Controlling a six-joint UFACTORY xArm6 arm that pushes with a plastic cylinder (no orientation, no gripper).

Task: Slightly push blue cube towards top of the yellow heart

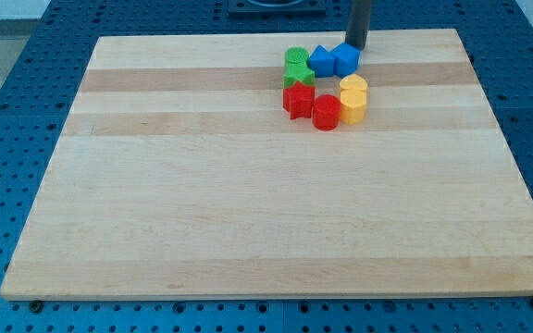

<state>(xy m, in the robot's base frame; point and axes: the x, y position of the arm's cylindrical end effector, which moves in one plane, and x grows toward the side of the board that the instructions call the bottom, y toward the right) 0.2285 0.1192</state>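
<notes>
Tip (pixel 356 48) sits at upper right edge of blue cube (pixel 345 60), touching or nearly. Cube near table (pixel 202 203) top edge, just above yellow heart (pixel 353 99). No hand: bare rod, holds nothing. Heart lies below cube, opposite tip.

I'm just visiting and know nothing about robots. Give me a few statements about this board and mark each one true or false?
1. My tip sits just above the blue cube, toward the view's top. True.
2. The blocks are scattered across the whole wooden board. False: they cluster near the top edge, right of centre.
3. The yellow heart lies below the blue cube in the view. True.
4. The two red blocks sit at the top of the cluster. False: the red star and red cylinder are along its bottom.
5. A green block is on the cluster's left side. True.
</notes>
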